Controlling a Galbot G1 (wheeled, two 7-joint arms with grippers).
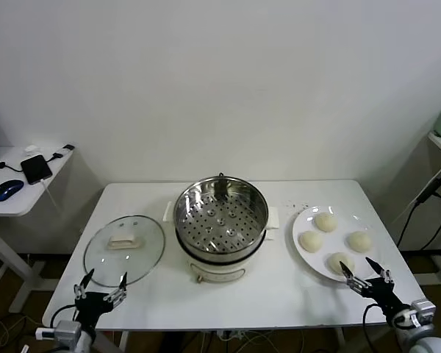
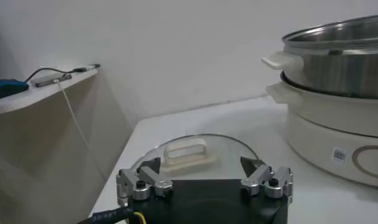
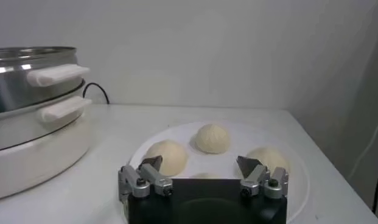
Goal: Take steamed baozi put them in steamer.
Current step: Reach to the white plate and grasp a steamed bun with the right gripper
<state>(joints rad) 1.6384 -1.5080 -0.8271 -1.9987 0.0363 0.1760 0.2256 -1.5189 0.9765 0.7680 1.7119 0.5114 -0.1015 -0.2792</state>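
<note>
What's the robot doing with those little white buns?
It is about to move buns into a pot, but nothing is picked up yet. Four steamed baozi sit on a white plate on the robot's right side. The right gripper hovers open at the plate's near edge, beside the nearest bun. The steamer in the middle of the table is open and has no buns in it. Its glass lid lies on the left, with the left gripper open just in front of it.

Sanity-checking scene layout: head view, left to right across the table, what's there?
Left gripper at the near edge, open → glass lid → steamer → white plate carrying four baozi → right gripper, open, at the plate's near edge.
</note>
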